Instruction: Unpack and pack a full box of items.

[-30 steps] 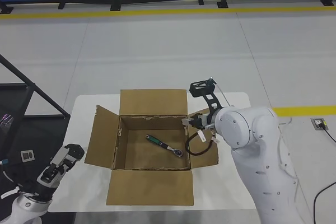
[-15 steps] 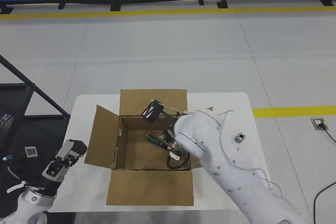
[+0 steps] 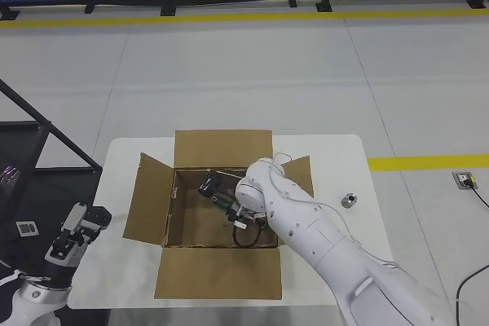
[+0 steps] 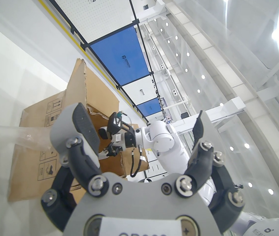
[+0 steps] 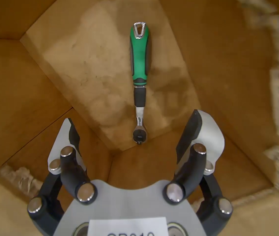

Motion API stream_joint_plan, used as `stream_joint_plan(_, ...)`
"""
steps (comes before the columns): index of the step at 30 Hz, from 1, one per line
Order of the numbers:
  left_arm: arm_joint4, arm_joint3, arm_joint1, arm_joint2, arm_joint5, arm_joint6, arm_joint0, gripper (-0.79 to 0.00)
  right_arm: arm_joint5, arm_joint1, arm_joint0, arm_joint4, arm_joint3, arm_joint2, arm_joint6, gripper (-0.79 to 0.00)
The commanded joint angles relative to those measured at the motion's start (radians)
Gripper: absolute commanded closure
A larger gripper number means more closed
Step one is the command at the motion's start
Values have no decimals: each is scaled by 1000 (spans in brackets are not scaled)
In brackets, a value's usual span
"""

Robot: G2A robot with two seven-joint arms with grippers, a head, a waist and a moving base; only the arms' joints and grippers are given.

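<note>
The right gripper (image 5: 132, 120) hangs inside the cardboard box (image 5: 19, 87) with its fingers spread apart, holding nothing. The green-handled wrench (image 5: 139, 74) lies flat on the box floor between and just beyond the fingertips, metal head nearest them and handle pointing away. The left gripper (image 4: 140, 114), also spread wide and empty, is outside the box, beside the table (image 3: 326, 269).
</note>
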Motion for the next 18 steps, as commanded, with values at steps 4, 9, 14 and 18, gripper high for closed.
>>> stream_joint_plan(4,19,-16,1,19,7,-19,-5,-785,50,-56,9,39,155,-26,-61,-785)
stream_joint_plan(9,39,-30,1,40,11,-28,-9,-785,102,-97,29,58,267,-32,-108,-785)
stream_joint_plan(14,48,-30,1,50,6,-28,-5,-785,122,-124,51,51,333,-40,-114,-785)
stream_joint_plan(18,44,-26,1,47,-2,-28,0,-785,142,-143,59,39,358,-48,-105,-785)
